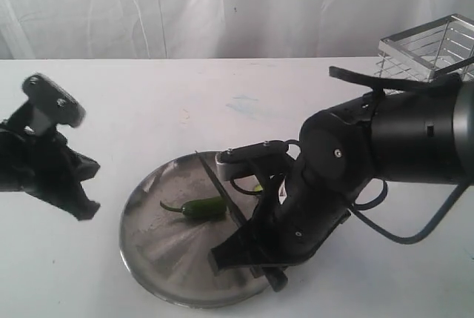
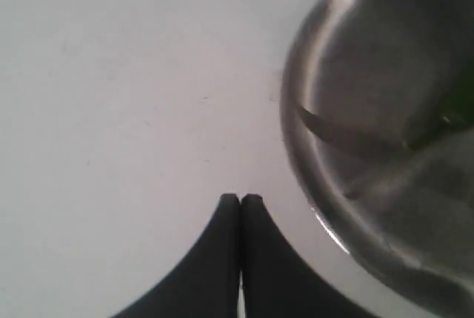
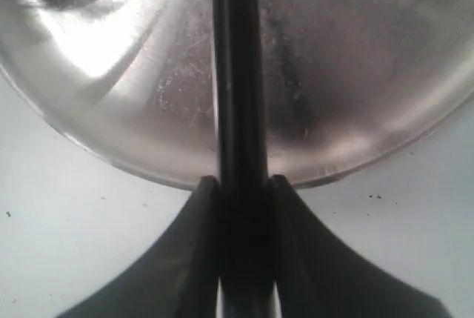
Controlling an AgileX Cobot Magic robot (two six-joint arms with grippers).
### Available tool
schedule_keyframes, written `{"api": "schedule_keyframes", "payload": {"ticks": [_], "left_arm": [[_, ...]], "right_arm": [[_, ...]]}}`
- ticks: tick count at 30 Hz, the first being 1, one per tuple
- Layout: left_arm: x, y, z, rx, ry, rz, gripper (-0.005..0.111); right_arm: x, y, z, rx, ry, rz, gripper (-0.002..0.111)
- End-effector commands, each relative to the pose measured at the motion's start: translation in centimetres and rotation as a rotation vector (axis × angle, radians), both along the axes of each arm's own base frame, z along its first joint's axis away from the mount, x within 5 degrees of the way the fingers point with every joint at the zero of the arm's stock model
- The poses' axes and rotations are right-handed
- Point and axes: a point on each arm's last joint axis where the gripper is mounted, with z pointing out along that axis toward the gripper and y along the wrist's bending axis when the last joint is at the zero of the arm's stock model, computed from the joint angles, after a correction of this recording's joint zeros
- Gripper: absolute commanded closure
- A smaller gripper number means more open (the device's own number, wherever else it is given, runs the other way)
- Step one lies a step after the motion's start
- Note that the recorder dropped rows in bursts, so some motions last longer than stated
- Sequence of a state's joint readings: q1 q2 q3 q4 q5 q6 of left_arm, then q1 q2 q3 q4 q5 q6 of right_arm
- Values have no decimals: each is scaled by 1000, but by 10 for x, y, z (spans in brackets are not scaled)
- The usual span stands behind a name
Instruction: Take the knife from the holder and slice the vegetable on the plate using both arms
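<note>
The dark green chili pepper [image 1: 198,208] lies on the scuffed silver plate [image 1: 159,247], stem toward the left. My right gripper [image 1: 248,247] is shut on the black handle of the knife [image 1: 221,188]. Its dark blade slants across the plate, right beside the pepper's right end. In the right wrist view the knife [image 3: 237,73] runs straight out between the fingers [image 3: 204,199] over the plate [image 3: 355,73]. My left gripper [image 1: 87,208] hangs shut and empty over bare table left of the plate. Its view shows the shut gripper [image 2: 241,199], the plate [image 2: 348,51], the knife tip [image 2: 333,133] and a blurred bit of pepper [image 2: 455,107].
The chrome wire holder [image 1: 429,47] stands at the back right, behind the right arm. A small pale green piece [image 1: 257,188] lies on the plate beside the knife. White table lies between the left gripper and the plate, with a white curtain behind.
</note>
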State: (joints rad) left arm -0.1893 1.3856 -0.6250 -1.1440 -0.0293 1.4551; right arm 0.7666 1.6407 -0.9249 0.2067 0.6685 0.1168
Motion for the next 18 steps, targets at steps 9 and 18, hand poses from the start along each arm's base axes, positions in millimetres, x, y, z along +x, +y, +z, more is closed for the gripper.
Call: {"api": "schedule_keyframes", "payload": {"ticks": [9, 18], "left_arm": [[-27, -35, -16, -493, 244, 464, 107], [-23, 0, -22, -570, 257, 679, 107]], "right_arm": [[3, 0, -7, 86, -122, -19, 108], [-2, -3, -9, 47, -68, -7, 108]]}}
